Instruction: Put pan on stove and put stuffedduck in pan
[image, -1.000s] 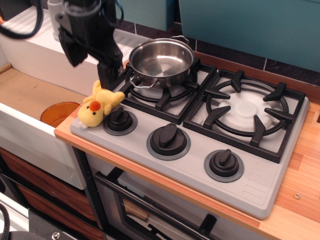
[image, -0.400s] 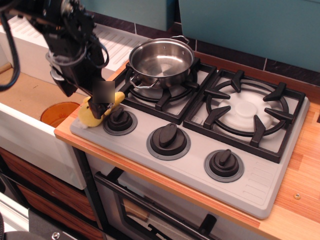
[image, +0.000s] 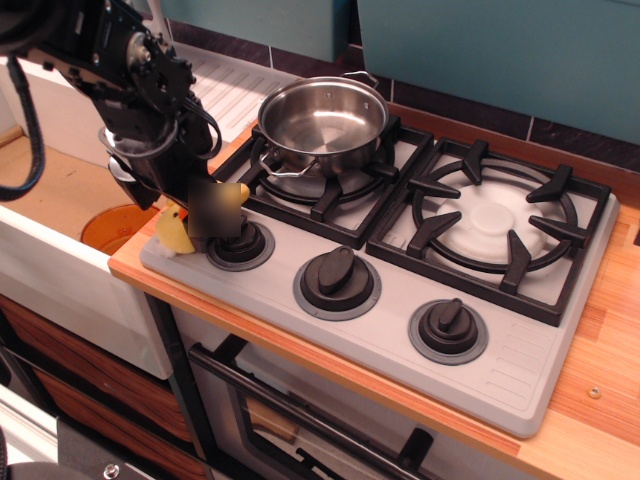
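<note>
The pan (image: 322, 122) stands upright and empty on the left burner grate of the stove (image: 520, 350). The stuffedduck (image: 172, 232) lies at the stove's front left corner, just left of the leftmost knob (image: 240, 243). Only its yellow left side and a bit of a wing show. My gripper (image: 210, 212) has come down over the duck and hides most of it. The fingers are blurred, so I cannot tell how the jaws stand. The duck still rests on the stove surface.
A white sink (image: 60, 270) with an orange disc (image: 110, 226) in it lies left of the stove. A white ribbed drainboard (image: 235, 85) is behind the gripper. The right burner (image: 495, 222) has nothing on it. Wooden counter (image: 600, 400) borders the stove.
My gripper has moved from above and behind the duck down and forward onto it, covering most of it. The duck and pan have stayed in place.
</note>
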